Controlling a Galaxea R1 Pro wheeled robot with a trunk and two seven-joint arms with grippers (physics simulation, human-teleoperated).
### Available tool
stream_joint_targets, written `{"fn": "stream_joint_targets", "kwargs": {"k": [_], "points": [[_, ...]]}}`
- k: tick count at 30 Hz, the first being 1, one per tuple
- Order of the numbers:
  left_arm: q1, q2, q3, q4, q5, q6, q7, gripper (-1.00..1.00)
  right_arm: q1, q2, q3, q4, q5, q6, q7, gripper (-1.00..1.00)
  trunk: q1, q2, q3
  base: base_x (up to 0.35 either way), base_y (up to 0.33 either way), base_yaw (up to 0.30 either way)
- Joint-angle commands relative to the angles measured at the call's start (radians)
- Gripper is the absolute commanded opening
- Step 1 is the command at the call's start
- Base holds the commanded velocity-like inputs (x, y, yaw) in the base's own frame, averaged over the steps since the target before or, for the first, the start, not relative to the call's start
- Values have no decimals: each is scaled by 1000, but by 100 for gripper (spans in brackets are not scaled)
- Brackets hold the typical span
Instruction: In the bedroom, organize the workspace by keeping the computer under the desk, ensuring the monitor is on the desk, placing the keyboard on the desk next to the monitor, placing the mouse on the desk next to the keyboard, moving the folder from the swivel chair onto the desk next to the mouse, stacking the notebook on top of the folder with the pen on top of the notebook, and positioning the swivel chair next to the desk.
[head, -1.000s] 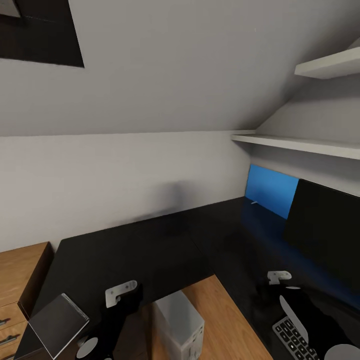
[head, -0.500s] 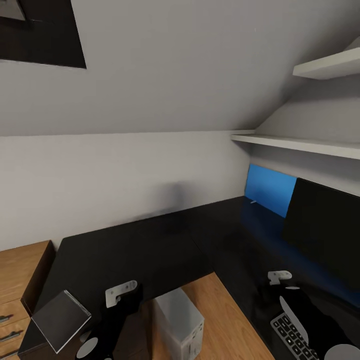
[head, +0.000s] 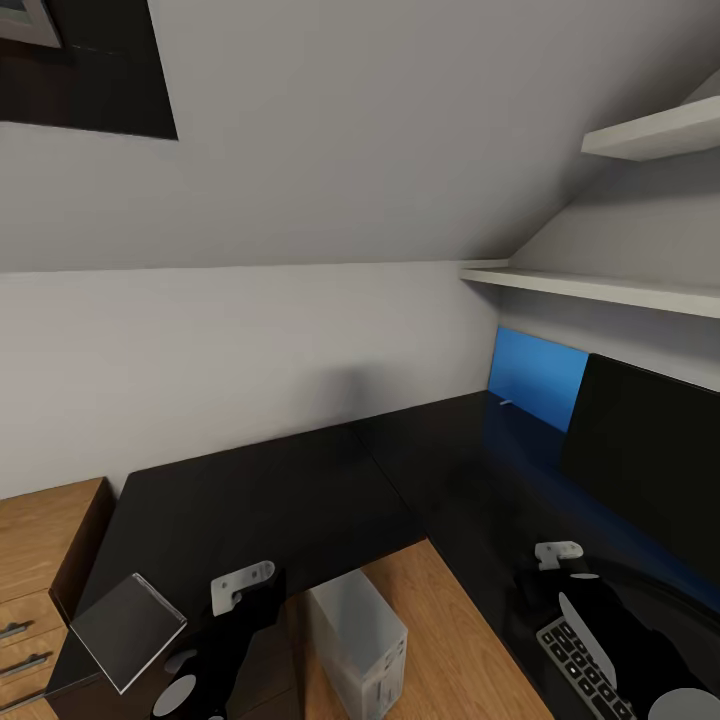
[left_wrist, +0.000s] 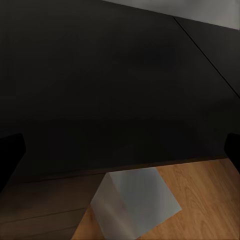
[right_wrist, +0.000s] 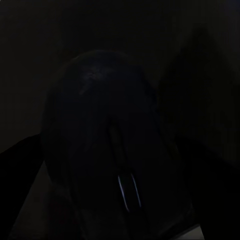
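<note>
Head view: black L-shaped counter (head: 290, 500) fills the corner, w/ the wide black monitor (head: 650, 470) standing at its right, the black-keyed keyboard (head: 585, 675) flat beside the right arm, and the pale-grey computer (head: 360, 640) upright on the wood floor under the counter edge. Left wrist view: left jaws (left_wrist: 120, 150) spread wide above the dark counter, computer below them. Right wrist view: the dark oval mouse (right_wrist: 110, 160) sits close ahead of the right jaws; can't tell if those are open or closed.
</note>
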Motion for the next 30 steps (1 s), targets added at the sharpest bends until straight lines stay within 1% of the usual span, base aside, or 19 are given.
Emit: {"fn": "stream_joint_targets", "kwargs": {"k": [1, 5, 6, 8, 9, 12, 22, 23, 24, 26, 28, 29, 30], "points": [[-1, 1, -2, -1, 4, 3, 8, 100, -1, -1, 3, -1, -7, 4, -1, -100, 0, -1, -1, -1, 0, 0], [-1, 1, -3, -2, 4, 3, 8, 100, -1, -1, 3, -1, -6, 4, -2, -100, 0, -1, -1, 0, 0, 0], [-1, 1, -3, -2, 4, 3, 8, 100, -1, -1, 4, -1, -5, 4, -2, 100, 0, -1, -1, 0, 0, 0], [-1, 1, -3, -2, 4, 2, 8, 100, -1, -1, 4, -1, -5, 4, -2, 100, 0, -1, -1, 0, 0, 0], [-1, 1, -3, -2, 4, 2, 8, 100, -1, -1, 5, -1, 7, 4, -2, 100, 0, -1, -1, 0, 0, 0], [-1, 1, -3, -2, 4, 2, 8, 100, -1, 0, 5, -1, 15, 3, -1, 100, 0, -1, -1, 0, 0, 0], [-1, 1, -3, -2, 4, 2, 8, 100, -1, 0, 3, -4, 17, 0, 0, 100, 0, -1, -1, 0, 0, 0], [-1, 1, -3, -2, 4, 2, 8, 100, 0, 0, 0, -25, 16, -6, -1, 100, 0, -1, -1, 0, 0, 0], [-1, 1, -6, -2, 4, 2, 8, 100, 0, 2, -9, -71, 14, -6, -2, 100, 0, -1, -1, 0, 0, 0], [-1, 1, -8, -2, 4, 2, 8, 100, 1, 7, -17, -118, 8, -4, -2, 100, 0, -1, -1, 0, 0, 0], [-1, 1, -10, -2, 4, 2, 8, 100, 2, 25, -22, -157, -16, -2, -3, 100, 0, -1, -1, 0, 0, 3], [-1, 1, -10, -2, 4, 2, 8, 100, 2, 30, -23, -162, -21, -1, -4, 100, 0, -1, -1, 0, 0, 18], [-1, 1, -10, -2, 4, 2, 9, 100, 2, 42, -24, -170, -29, -1, -10, 100, 0, -1, -1, 0, 0, 66]]}}
